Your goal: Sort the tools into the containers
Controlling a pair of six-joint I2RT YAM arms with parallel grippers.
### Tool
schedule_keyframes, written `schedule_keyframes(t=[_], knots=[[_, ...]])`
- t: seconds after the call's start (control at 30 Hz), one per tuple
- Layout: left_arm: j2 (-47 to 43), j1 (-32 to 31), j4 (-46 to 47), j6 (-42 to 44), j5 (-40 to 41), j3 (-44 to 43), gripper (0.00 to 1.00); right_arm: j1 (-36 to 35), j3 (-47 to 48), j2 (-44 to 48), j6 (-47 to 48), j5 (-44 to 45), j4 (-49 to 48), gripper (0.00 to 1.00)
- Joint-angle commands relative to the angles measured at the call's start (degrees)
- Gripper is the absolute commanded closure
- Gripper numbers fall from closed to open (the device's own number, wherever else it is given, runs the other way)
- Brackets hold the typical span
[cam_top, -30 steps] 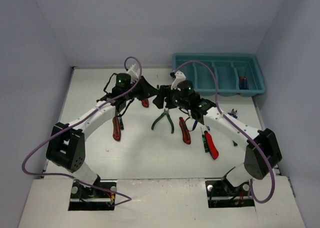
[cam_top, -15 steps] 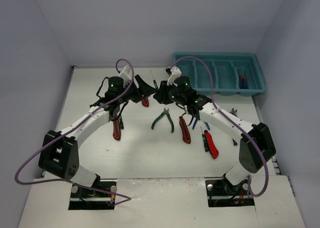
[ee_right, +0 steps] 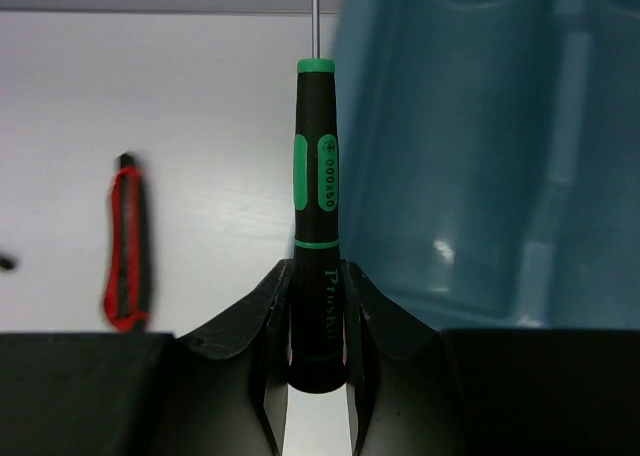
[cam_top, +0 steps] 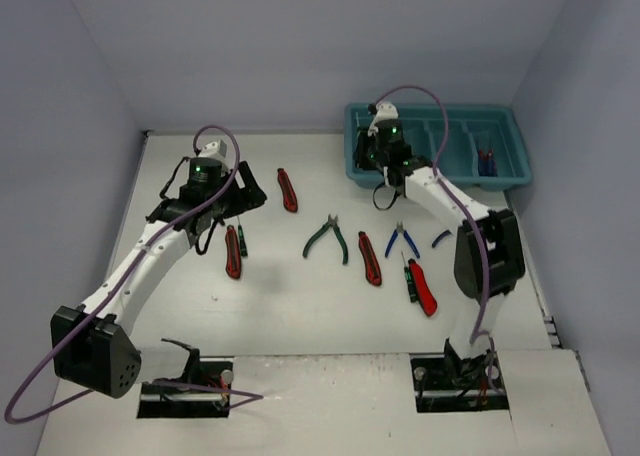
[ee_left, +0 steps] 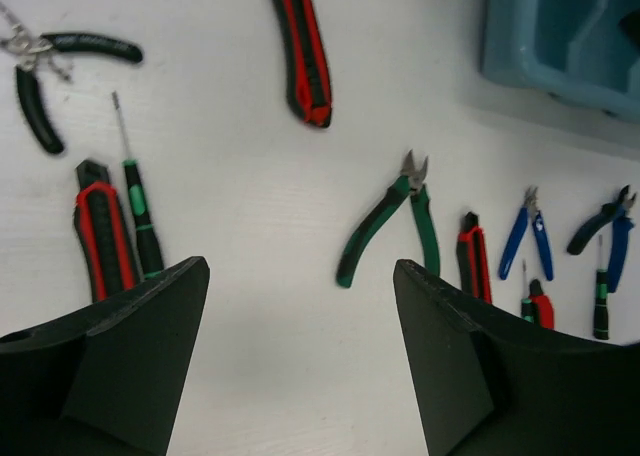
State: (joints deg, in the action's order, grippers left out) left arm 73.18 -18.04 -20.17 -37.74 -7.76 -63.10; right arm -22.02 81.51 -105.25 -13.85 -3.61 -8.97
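Observation:
My right gripper [ee_right: 318, 276] is shut on the handle of a dark green screwdriver [ee_right: 315, 206], whose thin shaft points away from it. It hangs over the left end of the teal tray [cam_top: 500, 181], by the leftmost compartment [ee_right: 470, 156]. My left gripper [cam_top: 252, 194] stands open and empty above the table's left half, its fingers [ee_left: 150, 316] wide apart. On the table lie green pliers [cam_top: 328, 238], blue pliers [cam_top: 402, 240] and several red-and-black utility knives [cam_top: 288, 189]. Another green screwdriver [ee_left: 140, 216] lies beside a knife [ee_left: 100, 236].
Black-handled pliers [ee_left: 50, 71] lie at the far left of the left wrist view. A screwdriver [cam_top: 409, 276] and a knife [cam_top: 423, 288] lie near the right arm. One small red and blue tool [cam_top: 486, 163] rests in the tray's rightmost compartment. Grey walls enclose the table.
The grippers met over the middle of the table, then parted. The left opened and drew back to the left. The right closed on the screwdriver and carried it to the tray.

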Motion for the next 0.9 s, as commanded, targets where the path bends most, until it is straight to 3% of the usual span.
schedule_keyframes(t=[0.0,0.07,0.23,0.37,0.5,0.87], knots=[[-3.8,-0.3,-6.4,1.7,5.0,2.7,0.28,3.2,7.5,-6.2,1.0,6.8,-1.9,0.98],[-4.2,-0.4,-7.0,1.0,5.3,4.3,0.28,3.8,9.2,-9.4,0.7,7.3,-1.8,0.94],[-1.9,-0.7,-7.2,1.1,5.6,6.5,0.28,4.7,13.6,-14.5,0.9,8.7,-1.8,0.59],[1.5,-0.8,-7.3,0.6,5.8,6.1,0.28,4.9,14.2,-13.1,1.1,8.3,-1.7,0.47],[3.7,-0.7,-7.2,-0.9,6.9,6.1,0.31,4.8,12.2,-7.8,1.9,7.8,-1.6,0.43],[13.7,-0.6,-5.1,-0.8,9.1,5.0,0.49,3.6,-4.5,11.5,0.6,6.2,-1.7,0.41]])
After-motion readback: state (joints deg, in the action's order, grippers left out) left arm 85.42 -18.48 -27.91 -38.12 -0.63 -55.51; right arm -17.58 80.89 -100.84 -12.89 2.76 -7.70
